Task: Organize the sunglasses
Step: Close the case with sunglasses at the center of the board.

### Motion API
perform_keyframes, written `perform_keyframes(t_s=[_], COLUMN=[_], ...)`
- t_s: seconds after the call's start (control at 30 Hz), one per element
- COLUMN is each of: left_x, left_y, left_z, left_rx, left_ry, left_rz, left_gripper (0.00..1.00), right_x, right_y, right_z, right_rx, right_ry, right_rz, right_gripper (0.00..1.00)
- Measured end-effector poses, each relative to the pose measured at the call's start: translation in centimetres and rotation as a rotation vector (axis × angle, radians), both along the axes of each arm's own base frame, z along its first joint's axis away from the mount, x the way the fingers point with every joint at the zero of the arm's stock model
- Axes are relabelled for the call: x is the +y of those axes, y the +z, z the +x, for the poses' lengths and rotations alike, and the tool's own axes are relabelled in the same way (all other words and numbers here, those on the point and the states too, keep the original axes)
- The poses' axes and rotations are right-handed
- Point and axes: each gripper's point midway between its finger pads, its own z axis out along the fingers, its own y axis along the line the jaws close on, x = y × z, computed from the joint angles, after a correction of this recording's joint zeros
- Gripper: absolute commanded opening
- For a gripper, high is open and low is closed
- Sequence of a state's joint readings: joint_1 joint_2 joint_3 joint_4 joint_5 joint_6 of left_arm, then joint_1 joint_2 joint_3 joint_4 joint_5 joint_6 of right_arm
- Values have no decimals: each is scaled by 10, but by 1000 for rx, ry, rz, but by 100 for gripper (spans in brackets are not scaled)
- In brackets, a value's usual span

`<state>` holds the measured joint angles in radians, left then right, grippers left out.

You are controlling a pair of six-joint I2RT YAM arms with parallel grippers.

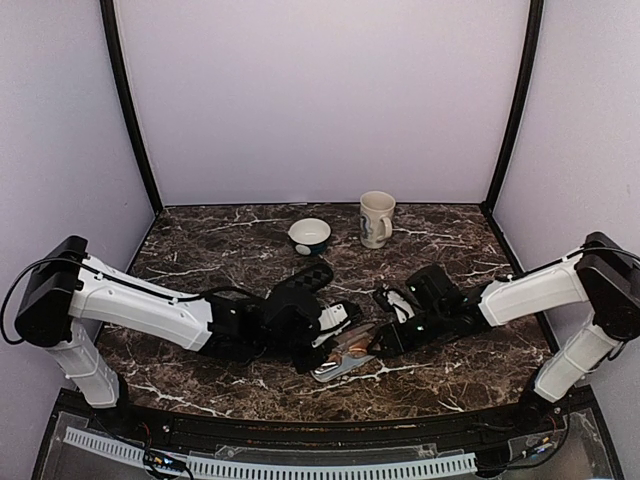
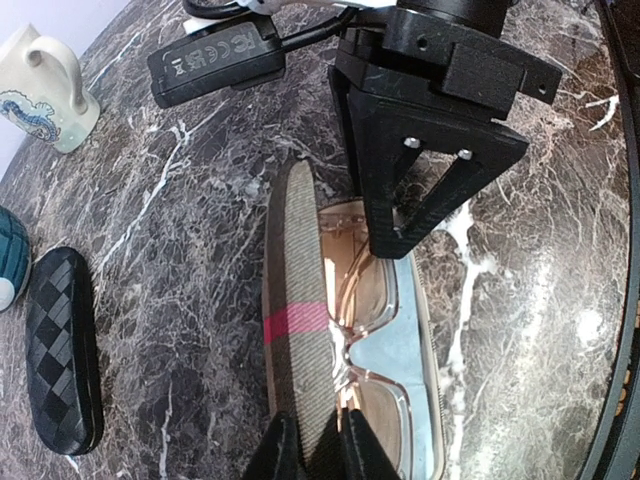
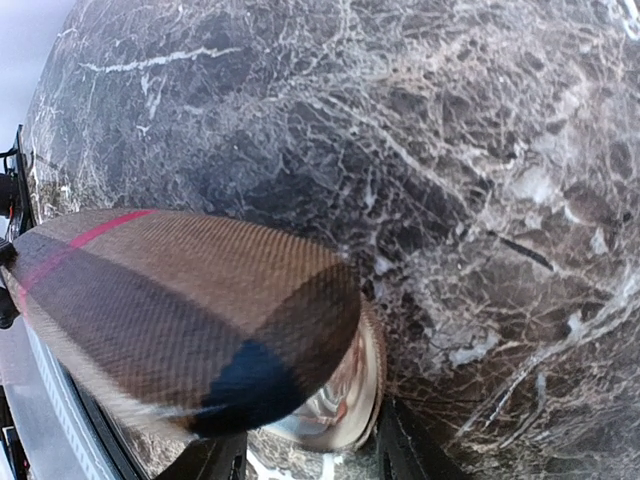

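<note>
Marble table (image 1: 200,250), dark and veined, beneath everything. Two white arms, left arm (image 1: 140,305) and right arm (image 1: 530,290), stretched inward to meet at the near middle. Off to one side, black checkered case (image 2: 62,350), closed and close to the work. Farther back, mug (image 1: 377,218) and bowl (image 1: 309,236).

Between the two grippers, brown striped case (image 2: 405,345), open with its pale blue lining upward and its lid (image 2: 300,380) standing on edge along one long side. Inside, on the lining, the sunglasses (image 2: 365,300), pale pinkish frame. Long axis matching the tray's, running from the left gripper (image 2: 312,455) straight away toward the right gripper (image 3: 312,455).

Jaws of the left gripper narrow, pinched on the lid's near end, just beside the frame. Jaws of the right gripper half apart, astride the far end of the sunglasses; clamped or merely around them, impossible to tell.

Probably the closing step: right gripper out along that axis, then lid swung over by the left arm. Main risk: a frame corner riding the rim.
</note>
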<state>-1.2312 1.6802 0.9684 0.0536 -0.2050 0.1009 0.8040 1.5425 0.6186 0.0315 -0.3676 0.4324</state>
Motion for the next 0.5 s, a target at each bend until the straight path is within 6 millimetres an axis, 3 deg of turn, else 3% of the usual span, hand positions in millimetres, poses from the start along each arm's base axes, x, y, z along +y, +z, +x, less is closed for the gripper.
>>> perform_keyframes(t_s=[0.5], left_x=[-10], left_y=[-9], left_z=[-15], left_rx=[-119], left_ry=[38], left_rz=[66], left_gripper=[13], right_x=[-3], right_y=[-2], right_z=[-4], right_rx=[12], right_ry=[-9], right_rz=[8], right_gripper=[44])
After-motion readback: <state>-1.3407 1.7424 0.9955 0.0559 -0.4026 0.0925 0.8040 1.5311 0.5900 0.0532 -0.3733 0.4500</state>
